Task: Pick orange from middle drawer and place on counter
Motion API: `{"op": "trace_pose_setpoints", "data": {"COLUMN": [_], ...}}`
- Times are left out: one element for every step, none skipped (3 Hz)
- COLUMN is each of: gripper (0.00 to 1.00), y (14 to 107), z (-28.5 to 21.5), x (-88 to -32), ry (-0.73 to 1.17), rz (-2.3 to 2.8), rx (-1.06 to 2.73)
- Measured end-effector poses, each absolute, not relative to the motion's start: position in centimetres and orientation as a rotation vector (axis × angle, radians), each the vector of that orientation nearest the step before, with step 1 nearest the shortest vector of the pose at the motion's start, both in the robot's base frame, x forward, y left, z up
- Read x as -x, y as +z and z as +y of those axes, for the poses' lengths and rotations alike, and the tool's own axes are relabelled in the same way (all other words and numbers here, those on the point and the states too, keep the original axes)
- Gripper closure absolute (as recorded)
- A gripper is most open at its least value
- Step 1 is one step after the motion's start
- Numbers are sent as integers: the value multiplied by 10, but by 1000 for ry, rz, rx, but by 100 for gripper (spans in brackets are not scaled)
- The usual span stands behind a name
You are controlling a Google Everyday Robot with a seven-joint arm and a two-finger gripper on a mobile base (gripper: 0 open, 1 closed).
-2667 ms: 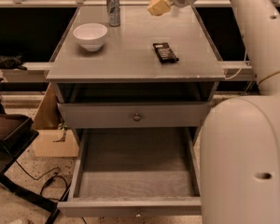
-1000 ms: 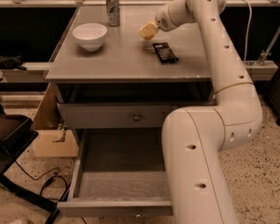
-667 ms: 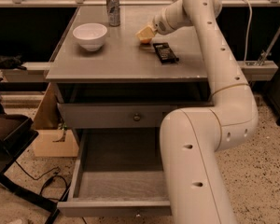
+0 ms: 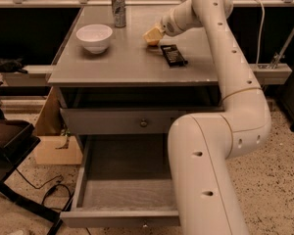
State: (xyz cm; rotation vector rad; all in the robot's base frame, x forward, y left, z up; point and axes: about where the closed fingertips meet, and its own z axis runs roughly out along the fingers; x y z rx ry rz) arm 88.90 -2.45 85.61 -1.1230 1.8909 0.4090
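My gripper (image 4: 152, 35) is low over the counter (image 4: 122, 60), at its back middle, just left of the black snack bar (image 4: 172, 55). It shows as a pale yellowish shape at the end of the white arm (image 4: 220, 48). No orange shows in the view; it is hidden or out of view. The middle drawer (image 4: 125, 185) stands pulled open at the bottom. The visible part of its dark liner floor is bare, and my arm covers its right part.
A white bowl (image 4: 94, 37) sits at the counter's left back and a metal can (image 4: 118, 9) at the far edge. A shut drawer front with a round knob (image 4: 143, 123) is under the counter. A cardboard box (image 4: 56, 141) and a black chair (image 4: 10, 146) stand at the left.
My gripper has come from the counter's far right edge leftward and down, and is now low over the counter beside the snack bar. The drawer, bowl and can have not moved.
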Motion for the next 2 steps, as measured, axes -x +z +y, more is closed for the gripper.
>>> {"op": "trace_pose_setpoints", "data": {"gripper": [35,12], "y": [856,856], "z": [-24,-24], "x": [-889,-889], "ry": [409,409], "rz": [1891,1891], "rx": [1123,1123]}}
